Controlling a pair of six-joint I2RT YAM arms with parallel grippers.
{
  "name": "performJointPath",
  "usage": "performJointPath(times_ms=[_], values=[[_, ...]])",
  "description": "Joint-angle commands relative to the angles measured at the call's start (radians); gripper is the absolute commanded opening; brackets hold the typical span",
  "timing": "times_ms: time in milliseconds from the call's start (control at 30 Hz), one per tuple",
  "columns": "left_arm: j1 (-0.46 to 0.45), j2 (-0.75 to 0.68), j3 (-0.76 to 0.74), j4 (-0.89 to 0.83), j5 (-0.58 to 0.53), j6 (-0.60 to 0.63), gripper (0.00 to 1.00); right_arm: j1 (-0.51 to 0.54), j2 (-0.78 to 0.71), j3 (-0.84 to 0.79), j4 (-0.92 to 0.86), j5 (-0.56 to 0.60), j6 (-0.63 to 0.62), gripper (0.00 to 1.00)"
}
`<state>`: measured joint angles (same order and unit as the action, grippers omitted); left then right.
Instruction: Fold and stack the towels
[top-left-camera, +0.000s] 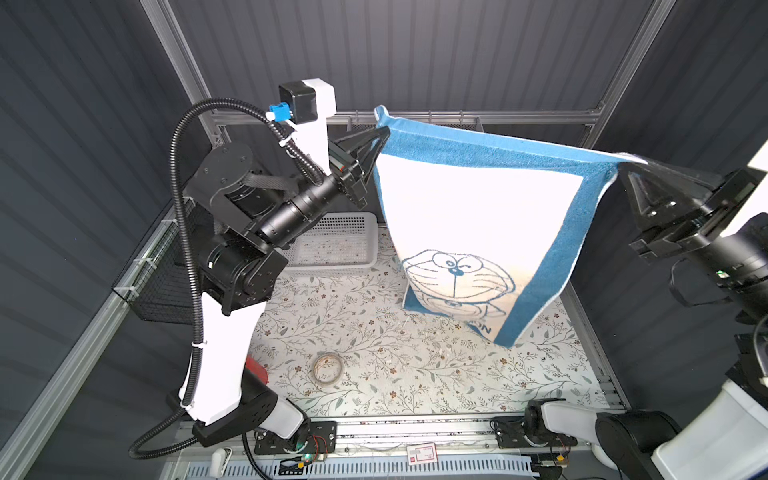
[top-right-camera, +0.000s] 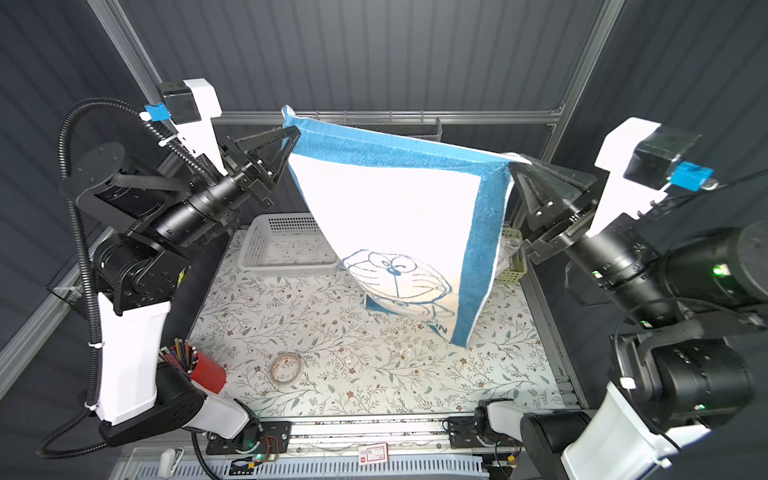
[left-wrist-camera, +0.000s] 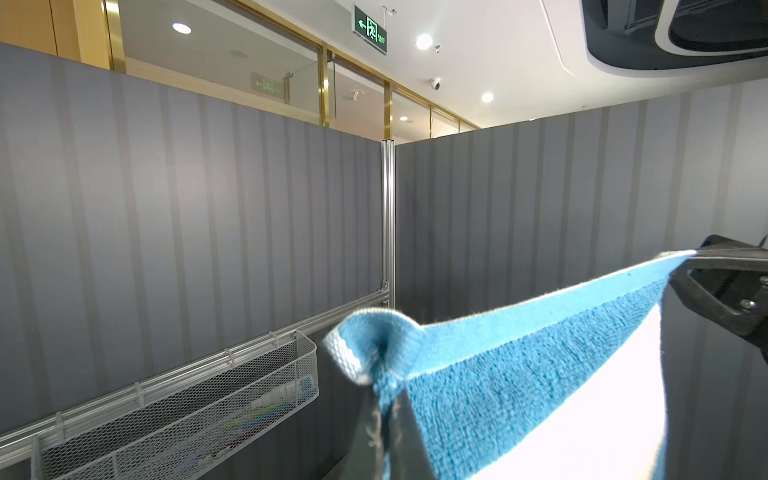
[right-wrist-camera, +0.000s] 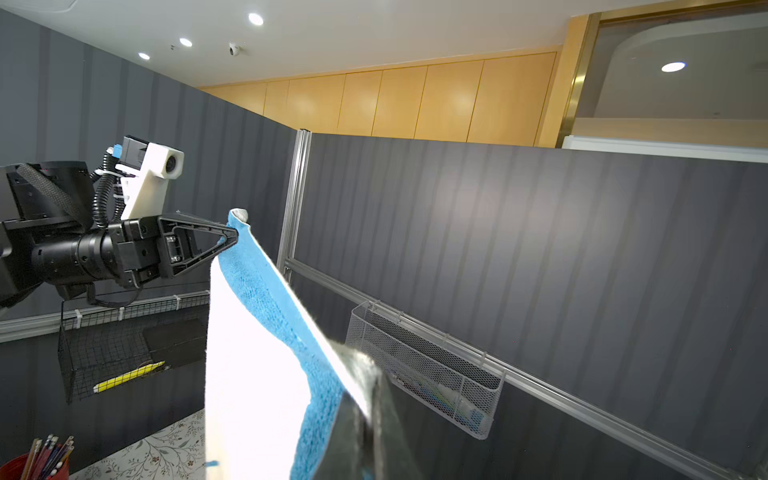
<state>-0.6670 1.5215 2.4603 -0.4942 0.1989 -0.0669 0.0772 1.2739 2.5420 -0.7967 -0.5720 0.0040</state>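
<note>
**Blue towel held up by two top corners, spread before folding**

The blue towel (top-left-camera: 478, 216) is held in the air btwn both arms, above the far-right part of the table (top-left-camera: 374, 374), w/ no fold made in it yet. One top corner is pinched by the left gripper (top-left-camera: 384, 135), jaws closed on the cloth. A small flap of that corner sticks up past the tips. The other top corner is clamped by the right gripper (top-left-camera: 621, 166), likewise closed on the fabric.

The top edge is drawn nearly straight btwn the two grips. This is prob. done so the cloth is opened flat by its own weight and the edges can be matched before a fold. The height is prob. chosen so the towel hangs free. Its lowest corner is brought down over the table's right half; whether it touches the surface can't be told.

Looks: terry pile, cream-white centre panel, blue border. A cartoon cat face is drawn in blue line low on the panel, w/ letters below it, partly hidden. The panel is washed out by light, so its texture can't be read. The lower part is curled inward, and the bottom edge isn't hanging straight.

Nearby, a white basket (top-left-camera: 332, 245) is set at the table's far edge. A green basket (top-right-camera: 513, 257) at the right edge is mostly hidden behind the towel. No folded stack is seen on the table.
</note>
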Motion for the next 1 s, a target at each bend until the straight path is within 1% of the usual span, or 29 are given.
performJointPath(times_ms=[0, 133, 300, 333, 400, 500, 533, 600, 700, 833, 967], values=[[0.031, 0.021, 0.03, -0.043, -0.118, 0.043, 0.0, -0.007, 0.053, 0.014, 0.015, 0.092, 0.023, 0.0], [0.03, 0.081, 0.085, -0.127, -0.205, 0.083, 0.0, -0.007, 0.121, 0.018, 0.024, 0.135, 0.043, 0.0], [0.037, 0.126, 0.033, -0.123, -0.378, 0.157, 0.0, -0.008, 0.254, 0.017, 0.046, 0.169, 0.058, 0.0], [0.049, 0.141, 0.021, -0.115, -0.394, 0.167, 0.0, -0.007, 0.29, 0.015, 0.048, 0.169, 0.06, 0.0], [0.1, 0.181, 0.015, -0.11, -0.375, 0.152, 0.0, -0.009, 0.362, 0.015, 0.048, 0.167, 0.064, 0.0], [0.203, 0.259, 0.01, -0.099, -0.284, 0.088, 0.0, -0.009, 0.47, 0.014, 0.052, 0.153, 0.06, 0.0], [0.227, 0.285, -0.001, -0.085, -0.271, 0.078, 0.0, -0.009, 0.51, 0.014, 0.055, 0.149, 0.059, 0.0], [0.254, 0.336, -0.036, -0.044, -0.257, 0.078, 0.0, -0.011, 0.576, 0.009, 0.064, 0.132, 0.054, 0.0], [0.307, 0.418, -0.091, 0.023, -0.196, 0.033, 0.0, -0.011, 0.669, -0.006, 0.063, 0.09, 0.053, 0.0], [0.333, 0.512, -0.154, 0.079, -0.143, 0.0, 0.0, -0.007, 0.726, -0.103, 0.075, 0.061, 0.062, 0.0], [0.333, 0.505, -0.322, 0.144, -0.093, -0.033, 0.0, 0.013, 0.69, -0.269, 0.087, 0.075, 0.048, 0.0]])
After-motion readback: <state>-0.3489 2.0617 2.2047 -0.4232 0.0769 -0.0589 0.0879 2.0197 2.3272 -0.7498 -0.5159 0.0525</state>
